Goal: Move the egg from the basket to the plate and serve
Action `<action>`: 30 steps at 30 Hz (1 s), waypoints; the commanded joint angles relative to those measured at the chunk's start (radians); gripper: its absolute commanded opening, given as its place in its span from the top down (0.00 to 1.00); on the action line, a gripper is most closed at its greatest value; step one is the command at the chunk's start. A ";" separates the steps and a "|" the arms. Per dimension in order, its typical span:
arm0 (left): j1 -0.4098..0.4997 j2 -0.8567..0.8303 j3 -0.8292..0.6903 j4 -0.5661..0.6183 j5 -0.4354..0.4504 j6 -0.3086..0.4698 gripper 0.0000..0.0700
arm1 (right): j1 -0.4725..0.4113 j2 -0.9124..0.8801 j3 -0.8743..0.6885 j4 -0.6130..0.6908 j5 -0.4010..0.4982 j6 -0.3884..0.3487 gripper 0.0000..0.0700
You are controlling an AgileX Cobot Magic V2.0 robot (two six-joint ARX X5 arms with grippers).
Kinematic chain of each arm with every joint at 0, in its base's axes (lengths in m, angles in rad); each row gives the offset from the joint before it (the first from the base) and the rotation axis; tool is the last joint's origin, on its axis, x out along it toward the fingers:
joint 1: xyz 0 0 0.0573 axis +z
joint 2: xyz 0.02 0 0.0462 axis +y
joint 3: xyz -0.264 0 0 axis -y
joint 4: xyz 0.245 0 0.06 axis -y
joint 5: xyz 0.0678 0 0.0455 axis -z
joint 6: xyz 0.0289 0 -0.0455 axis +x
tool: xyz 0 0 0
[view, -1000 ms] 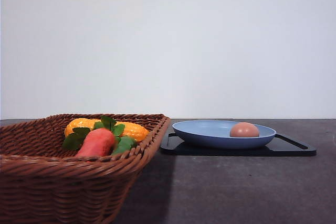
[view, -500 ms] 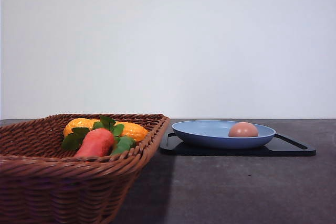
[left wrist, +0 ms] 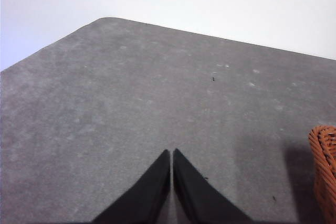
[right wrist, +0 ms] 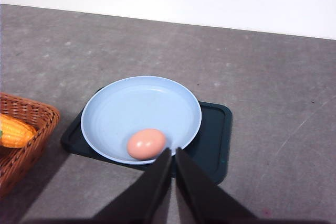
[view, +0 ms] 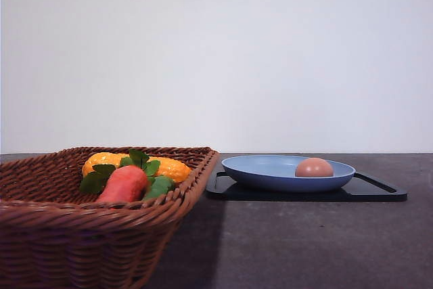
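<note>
- The tabletop [view: 304,241] is a dark grey surface across the lower part of the front view, carrying everything.
- The basket [view: 40,235] fills the lower left of the front view. It holds a carrot [view: 124,184] with green leaves and a yellow corn piece [view: 169,166] behind it, and no egg.
- The black tray [view: 379,193] lies right of centre in the front view, just beside the basket's corner, with the plate on it.
- The plate [view: 270,167] sits on the tray; in the right wrist view it occupies the centre of the frame.
- The egg [view: 314,167] rests inside the plate, toward its right side in the front view and at its lower edge in the right wrist view.
- The right gripper [right wrist: 173,153] hangs above the plate's lower rim in its wrist view, jaws pressed together with only a slit between them, holding nothing.
- The left gripper [left wrist: 171,153] hangs over bare tabletop at the bottom centre of its wrist view, jaws likewise closed and empty, with the basket's rim at the lower right of the frame.
- Over the last second the basket, egg, plate and tray have stayed put in the front view.
- The transfer looks done; what probably remains is serving, likely moving the tray or plate.
</note>
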 commanded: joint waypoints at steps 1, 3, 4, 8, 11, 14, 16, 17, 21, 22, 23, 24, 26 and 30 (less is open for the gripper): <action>0.002 -0.001 -0.024 -0.013 0.000 -0.005 1.00 | 0.009 0.002 0.010 0.010 0.002 0.011 1.00; 0.002 -0.001 -0.024 -0.013 0.000 -0.005 1.00 | 0.009 0.002 0.010 0.010 0.002 0.011 1.00; 0.002 -0.001 -0.024 -0.013 0.000 -0.005 1.00 | 0.009 0.002 0.010 0.010 0.002 0.011 1.00; 0.002 -0.001 -0.024 -0.013 0.000 -0.005 1.00 | 0.009 0.002 0.010 0.010 0.002 0.011 1.00; 0.002 -0.001 -0.024 -0.013 0.000 -0.005 1.00 | 0.009 0.002 0.010 0.010 0.002 0.011 1.00; 0.002 -0.001 -0.024 -0.013 0.000 -0.005 1.00 | 0.009 0.002 0.010 0.010 0.002 0.011 1.00; 0.002 -0.001 -0.024 -0.013 0.000 -0.005 1.00 | 0.009 0.002 0.010 0.010 0.002 0.011 1.00; 0.002 -0.001 -0.024 -0.013 0.000 -0.005 1.00 | 0.009 0.002 0.010 0.010 0.002 0.011 1.00; 0.002 -0.001 -0.024 -0.013 0.000 -0.005 1.00 | 0.009 0.002 0.010 0.010 0.012 -0.039 1.00; 0.002 -0.001 -0.024 -0.013 0.000 -0.005 1.00 | 0.009 0.002 0.010 0.010 0.023 -0.067 1.00; 0.002 -0.001 -0.024 -0.013 0.000 -0.005 1.00 | 0.009 -0.003 0.010 0.008 0.034 -0.090 1.00; 0.002 -0.001 -0.024 -0.013 0.000 -0.005 1.00 | 0.005 -0.016 0.009 0.005 0.040 -0.111 1.00; 0.002 -0.001 -0.024 -0.013 0.000 -0.005 1.00 | -0.020 -0.058 0.001 0.005 0.052 -0.164 1.00; 0.002 -0.001 -0.024 -0.013 0.000 -0.005 1.00 | -0.139 -0.138 -0.042 0.013 -0.006 -0.247 1.00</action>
